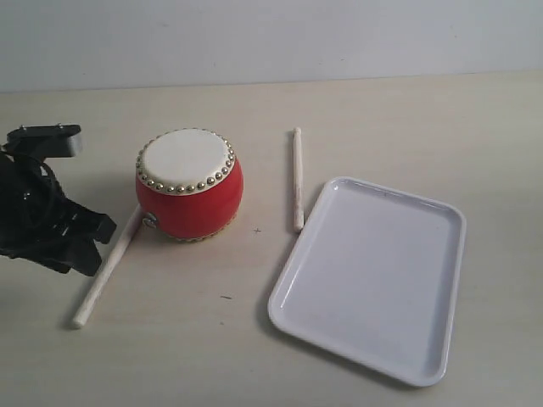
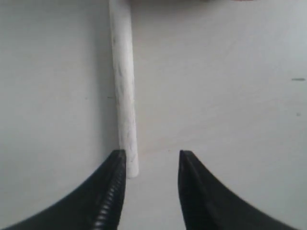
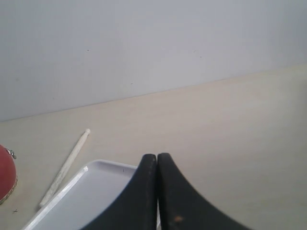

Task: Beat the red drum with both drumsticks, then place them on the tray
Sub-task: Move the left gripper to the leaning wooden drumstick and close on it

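The red drum point(image 1: 190, 186) with its cream head stands left of the middle of the table. One drumstick point(image 1: 106, 275) lies flat, slanting away from the drum's base. My left gripper point(image 1: 97, 246) is over it, part open. In the left wrist view the drumstick point(image 2: 123, 96) ends just inside one finger, and the left gripper point(image 2: 152, 153) has a modest gap and grips nothing. The second drumstick point(image 1: 298, 180) lies between the drum and the white tray point(image 1: 373, 280). My right gripper point(image 3: 157, 155) is shut and empty; it is out of the exterior view.
The left arm's black body and cables point(image 1: 34, 195) fill the table's left edge. A pale wall point(image 1: 271, 34) runs along the back. The right wrist view also shows the second drumstick point(image 3: 64, 170) and a sliver of the drum point(image 3: 5, 175).
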